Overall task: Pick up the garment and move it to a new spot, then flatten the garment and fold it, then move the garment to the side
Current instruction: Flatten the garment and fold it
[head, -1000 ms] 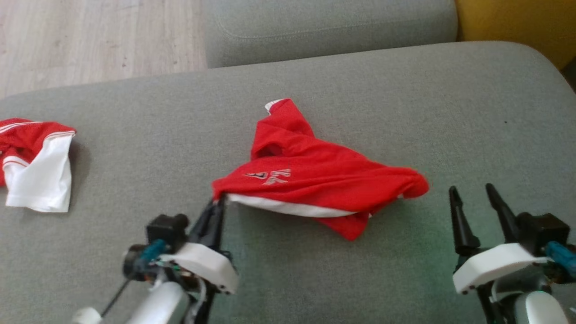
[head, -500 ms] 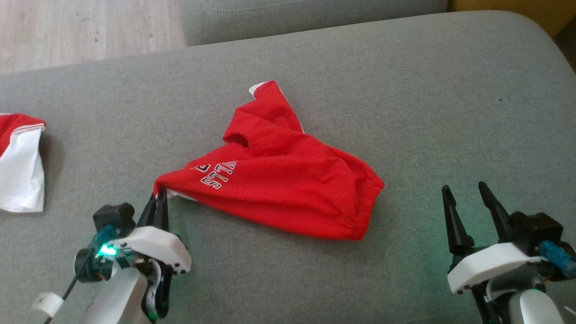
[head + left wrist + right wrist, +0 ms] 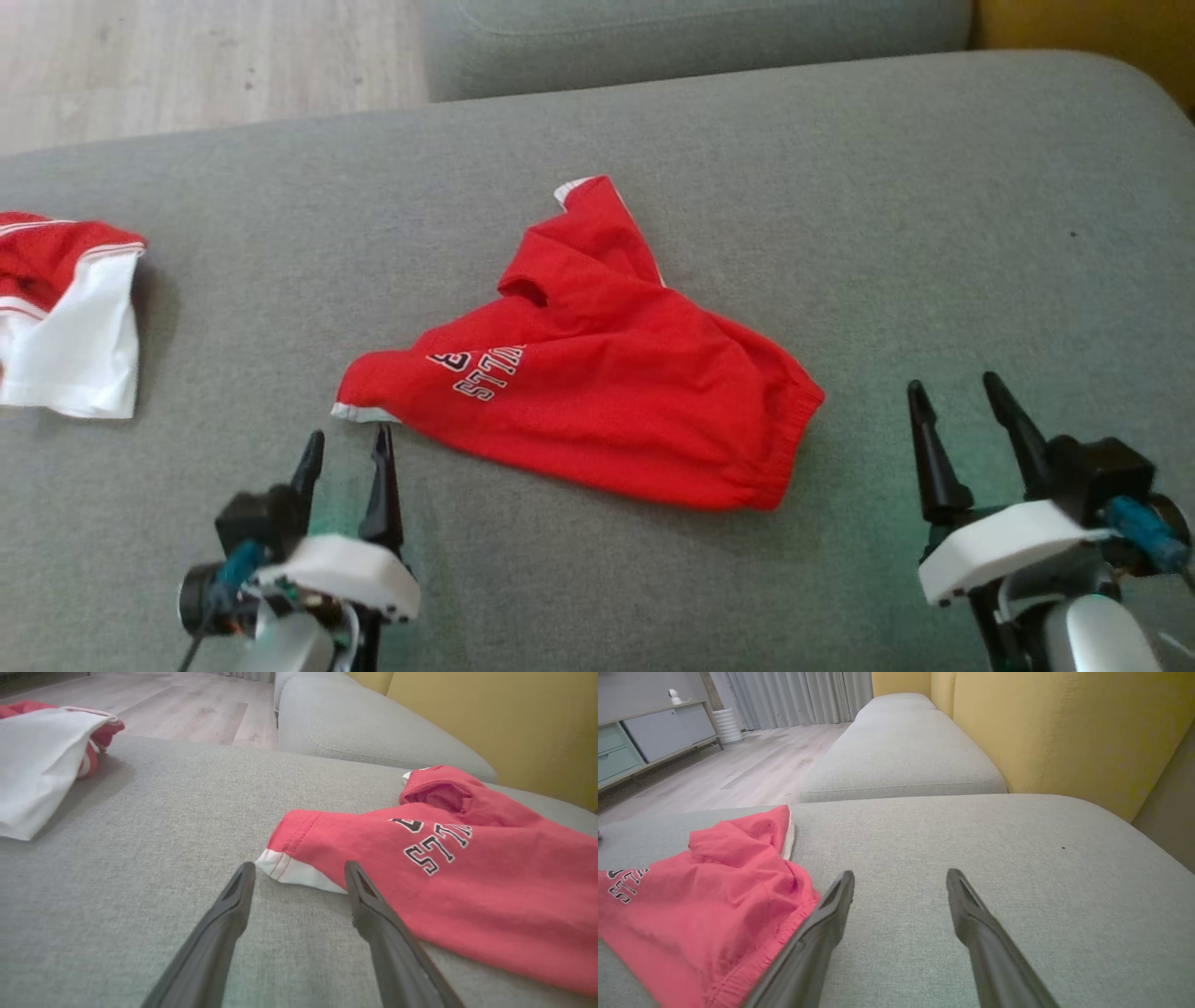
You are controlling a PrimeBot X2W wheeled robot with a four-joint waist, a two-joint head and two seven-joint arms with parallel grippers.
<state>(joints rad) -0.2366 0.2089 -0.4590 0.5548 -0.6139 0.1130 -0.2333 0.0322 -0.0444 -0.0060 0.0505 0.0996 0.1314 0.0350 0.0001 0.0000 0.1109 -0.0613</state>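
Head view: the red garment (image 3: 597, 401) is being shown crumpled on the middle of the grey cushion (image 3: 840, 187). Left wrist view: the left end effector (image 3: 299, 865) is being held apart, empty, just beside the garment's white-edged corner. Right wrist view: the right end effector (image 3: 900, 871) is being held apart, empty, near the gathered hem.
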